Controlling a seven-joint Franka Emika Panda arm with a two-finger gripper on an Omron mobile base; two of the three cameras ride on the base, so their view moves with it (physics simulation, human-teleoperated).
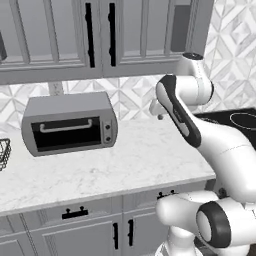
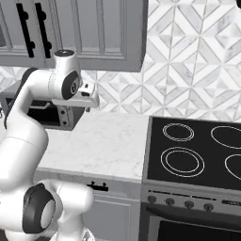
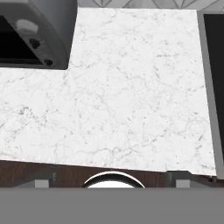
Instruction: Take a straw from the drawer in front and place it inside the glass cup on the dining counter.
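Under the marble worktop two grey drawer fronts with black horizontal handles are pushed in, one at the left and one near the stove; I cannot tell which is the task's drawer. My gripper hangs above the worktop to the right of the toaster oven and points down. In the hand view its fingertips stand far apart with nothing between them, so it is open. The straw, the glass cup and the dining counter are out of view.
A grey toaster oven stands at the back left of the worktop. A black stove top borders it on the right. A wire basket sits at the far left. Grey wall cabinets hang overhead.
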